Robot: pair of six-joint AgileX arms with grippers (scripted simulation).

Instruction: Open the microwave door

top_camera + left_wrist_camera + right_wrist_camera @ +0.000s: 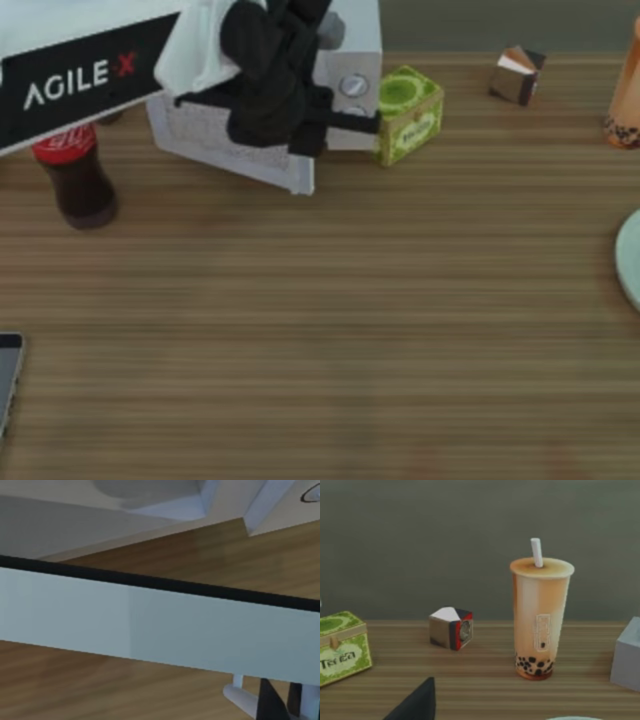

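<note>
Microwave mostly behind left arm

At the upper left of the frame, the left arm covers the microwave; its door angles outward over the tabletop, green box beside.

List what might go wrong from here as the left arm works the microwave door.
1. The microwave door is swung partly out with the left gripper over it; the top view hides the fingers, so the contact may slip.
2. The cola bottle stands upright near the door's hinge side, under the arm; a wider swing might tip it.
3. The green box sits beside the microwave; if the microwave shifts, it gets pushed.
</note>
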